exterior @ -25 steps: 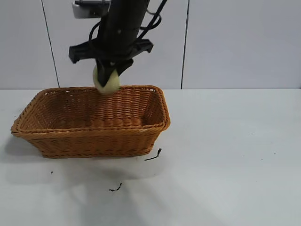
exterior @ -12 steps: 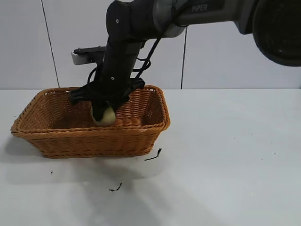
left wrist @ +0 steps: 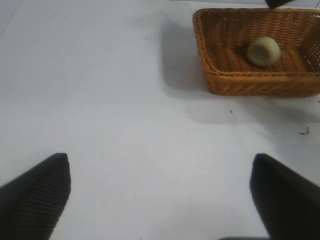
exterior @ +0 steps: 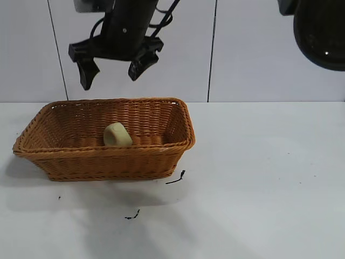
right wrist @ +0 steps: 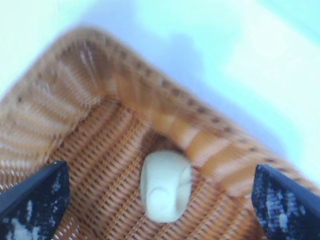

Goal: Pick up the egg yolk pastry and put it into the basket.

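Above basket point(exterior: 108, 156), right gripper point(exterior: 112, 67) spread.

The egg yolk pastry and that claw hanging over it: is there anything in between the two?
Nothing visible. The egg yolk pastry lies on the floor of the basket, and the right gripper hangs open above it with only air between. The left gripper is open too, off over bare table.
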`<action>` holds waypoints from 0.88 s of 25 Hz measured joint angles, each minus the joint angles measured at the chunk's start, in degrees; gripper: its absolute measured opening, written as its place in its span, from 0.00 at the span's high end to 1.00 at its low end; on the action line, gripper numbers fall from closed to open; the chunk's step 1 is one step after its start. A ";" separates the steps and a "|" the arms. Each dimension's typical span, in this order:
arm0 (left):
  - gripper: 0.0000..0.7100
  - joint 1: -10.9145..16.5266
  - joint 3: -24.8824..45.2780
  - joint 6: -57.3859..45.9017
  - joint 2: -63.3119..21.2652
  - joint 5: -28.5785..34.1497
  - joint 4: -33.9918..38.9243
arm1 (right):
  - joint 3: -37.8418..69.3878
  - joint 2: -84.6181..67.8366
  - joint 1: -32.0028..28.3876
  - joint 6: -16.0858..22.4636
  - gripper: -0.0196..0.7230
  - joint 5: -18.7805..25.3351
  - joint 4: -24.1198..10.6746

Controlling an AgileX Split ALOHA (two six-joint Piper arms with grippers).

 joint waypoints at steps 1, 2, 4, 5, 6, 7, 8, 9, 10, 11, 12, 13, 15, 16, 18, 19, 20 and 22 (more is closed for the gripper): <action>0.02 0.00 0.00 0.00 0.00 0.00 0.00 | -0.56 -0.38 -0.79 0.00 0.05 0.12 -0.07; 0.02 0.00 0.00 0.00 0.00 0.00 0.00 | -0.75 -0.53 -1.65 0.00 0.05 0.29 -0.07; 0.02 0.00 0.00 0.00 0.00 0.00 0.00 | -0.87 -0.58 -4.49 0.00 0.05 1.91 -0.41; 0.02 0.00 0.00 0.00 0.00 0.00 0.00 | -0.87 -0.51 -6.21 -0.39 0.05 3.12 -0.68; 0.02 0.00 0.00 0.00 0.00 0.00 0.00 | -0.87 -0.43 -7.73 -0.84 0.05 4.27 -0.88; 0.02 0.00 0.00 0.00 0.00 0.00 0.00 | -0.87 -0.43 -9.65 -1.52 0.05 5.24 -1.12; 0.02 0.00 0.00 0.00 0.00 0.00 0.00 | -0.87 -0.43 -11.66 -2.02 0.05 6.02 -1.31; 0.02 0.00 0.00 0.00 0.00 0.00 0.00 | -0.87 -0.43 -13.38 -2.32 0.05 6.27 -1.30; 0.02 0.00 0.00 0.00 0.00 0.00 0.00 | -0.87 -0.43 -15.46 -2.42 0.05 6.47 -1.30; 0.02 0.00 0.00 0.00 0.00 0.00 0.00 | -0.87 -0.43 -17.49 -2.42 0.05 6.99 -1.30; 0.02 0.00 0.00 0.00 0.00 0.00 0.00 | -0.87 -0.43 -19.51 -2.48 0.05 7.66 -1.35; 0.02 0.00 0.00 0.00 0.00 0.00 0.00 | -0.87 -0.43 -21.11 -2.52 0.05 8.31 -1.42; 0.02 0.00 0.00 0.00 0.00 0.00 0.00 | -0.87 -0.43 -24.72 -2.68 0.05 8.75 -1.46; 0.02 0.00 0.00 0.00 0.00 0.00 0.00 | -0.87 -0.43 -26.11 -2.68 0.05 8.80 -1.46; 0.02 0.00 0.00 0.00 0.00 0.00 0.00 | -0.87 -0.43 -29.08 -2.74 0.05 8.80 -1.48; 0.02 0.00 0.00 0.00 0.00 0.00 0.00 | -0.87 -0.43 -30.36 -2.79 0.05 8.80 -1.48; 0.02 0.00 0.00 0.00 0.00 0.00 0.00 | -0.87 -0.43 -31.32 -2.79 0.05 8.81 -1.48; 0.02 0.00 0.00 0.00 0.00 0.00 0.00 | -0.75 -0.43 -33.07 -2.79 0.05 8.81 -1.48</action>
